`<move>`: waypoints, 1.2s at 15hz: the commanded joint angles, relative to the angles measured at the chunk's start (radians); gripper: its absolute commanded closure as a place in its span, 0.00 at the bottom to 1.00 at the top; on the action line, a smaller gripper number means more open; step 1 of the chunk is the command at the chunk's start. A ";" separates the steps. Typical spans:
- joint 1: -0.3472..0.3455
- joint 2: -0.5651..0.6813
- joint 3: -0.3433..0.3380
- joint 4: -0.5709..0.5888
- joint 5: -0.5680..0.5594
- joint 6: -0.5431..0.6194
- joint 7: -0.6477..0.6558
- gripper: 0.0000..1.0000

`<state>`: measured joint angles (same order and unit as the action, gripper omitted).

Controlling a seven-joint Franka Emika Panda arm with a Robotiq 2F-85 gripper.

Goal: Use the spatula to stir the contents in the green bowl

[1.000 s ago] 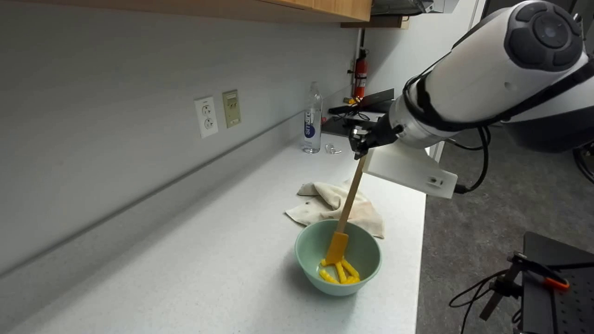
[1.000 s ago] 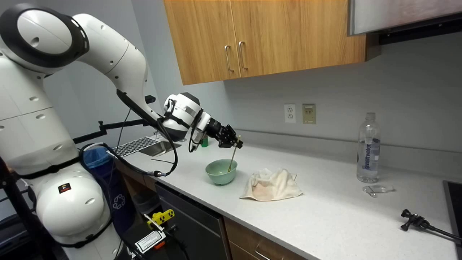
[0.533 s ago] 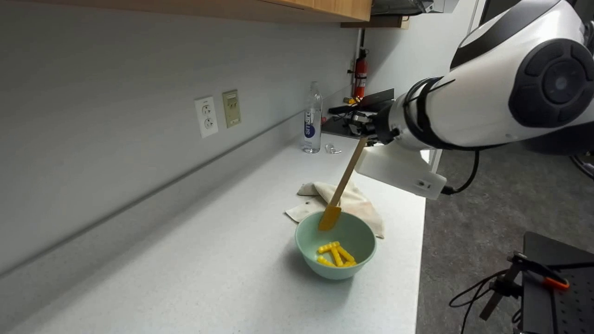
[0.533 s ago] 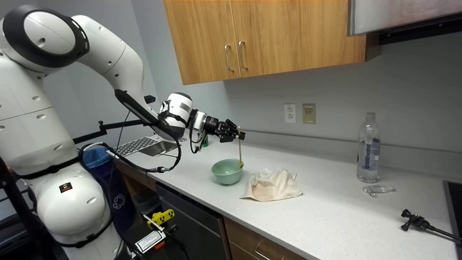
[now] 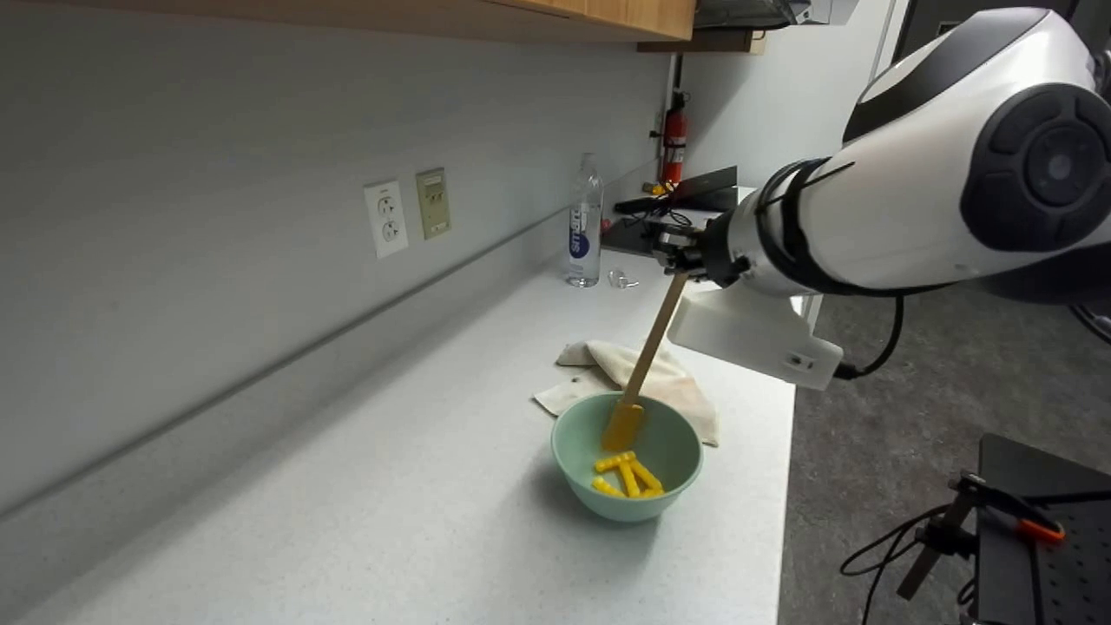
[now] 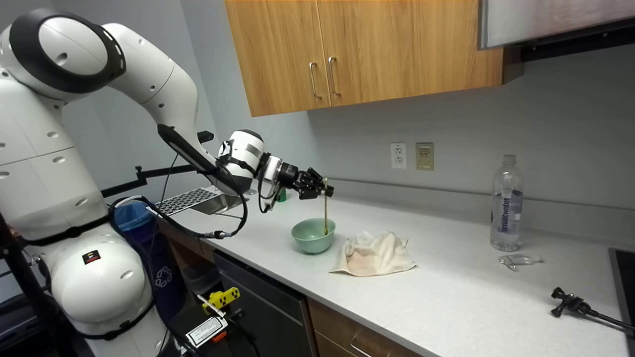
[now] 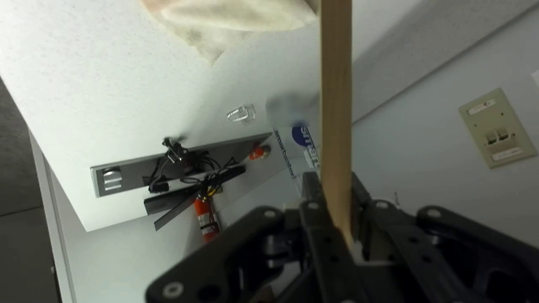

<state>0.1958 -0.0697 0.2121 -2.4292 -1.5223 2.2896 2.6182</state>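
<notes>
My gripper [image 5: 675,259] is shut on the wooden handle of the spatula [image 5: 651,351] and holds it tilted above the bowl. It also shows in an exterior view [image 6: 326,189]. In the wrist view the gripper [image 7: 335,185] has the handle [image 7: 335,105] between its fingers. The green bowl [image 5: 673,447] stands upright on the counter and also shows in an exterior view [image 6: 312,244]. The spatula's orange blade [image 5: 623,425] is inside the bowl near its far wall. Several yellow pieces [image 5: 628,473] lie at the bowl's bottom, just in front of the blade. The wrist view does not show the bowl.
A crumpled cream cloth [image 6: 374,255] lies close beside the bowl. A water bottle [image 6: 507,208] and a small clear plastic piece [image 6: 521,260] stand farther along the counter by the wall. A wooden cabinet [image 6: 367,49] hangs above. The counter's open edge [image 5: 787,486] runs beside the bowl.
The blade has moved off the yellow pieces to the bowl's far wall, rising and then lowering a little. The bowl has slid slightly toward the cloth. The gripper keeps its hold.
</notes>
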 commanded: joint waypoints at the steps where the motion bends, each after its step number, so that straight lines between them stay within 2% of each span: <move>1: -0.012 0.011 -0.034 0.002 0.090 0.147 -0.104 0.96; 4: -0.023 0.022 -0.055 0.001 0.174 0.233 -0.190 0.96; 6: -0.029 0.017 -0.064 0.004 0.209 0.242 -0.220 0.96; 14: -0.042 0.006 -0.074 0.007 0.213 0.221 -0.211 0.96; 15: -0.038 0.004 -0.070 0.007 0.227 0.214 -0.218 0.79; 16: -0.038 0.005 -0.069 0.008 0.234 0.213 -0.221 0.56; 18: -0.038 0.006 -0.069 0.008 0.248 0.216 -0.226 0.52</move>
<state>0.1629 -0.0536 0.1420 -2.4245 -1.3229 2.4965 2.4373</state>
